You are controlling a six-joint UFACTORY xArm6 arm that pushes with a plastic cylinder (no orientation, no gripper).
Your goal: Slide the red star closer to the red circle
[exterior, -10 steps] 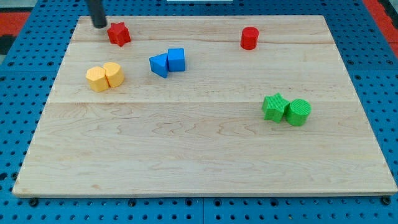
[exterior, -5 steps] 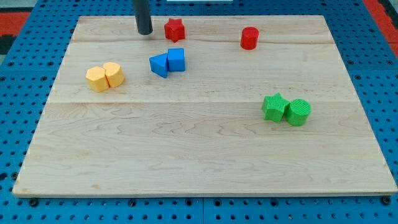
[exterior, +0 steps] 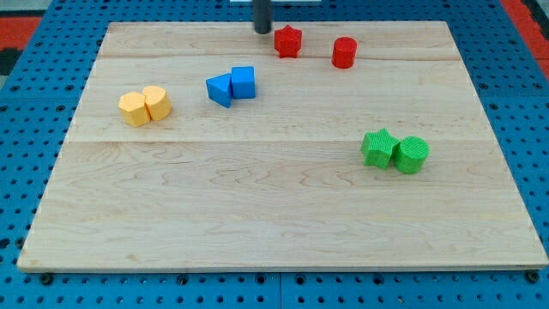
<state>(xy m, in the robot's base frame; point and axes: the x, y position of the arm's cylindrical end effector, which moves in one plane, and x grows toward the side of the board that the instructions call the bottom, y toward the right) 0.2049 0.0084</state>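
— Where is the end effector, my tip [exterior: 262,32]?

— Near the view's top edge of the wooden surface [exterior: 257,206], just to the view's left of the red star [exterior: 287,41]. A sliver of wood seems to show between them, though whether they touch is hard to tell. It is a plain dark rod with nothing that spreads or pinches, so it holds nothing.

— And the red star itself?

— It lies flat on the surface close to the top edge, with the red circle [exterior: 344,52] near it on the view's right, slightly lower. The two red blocks are apart, bare wood between them.

— What else is on the surface?

— A blue triangular block [exterior: 220,89] and a blue cube [exterior: 244,81] touching each other, left of centre, below the star. Farther left, two yellow blocks [exterior: 145,106] side by side and touching; their exact shapes are unclear. On the view's right, lower down, a green star [exterior: 378,148] touching a green cylinder [exterior: 412,154]. A blue pegboard [exterior: 26,129] surrounds the surface.
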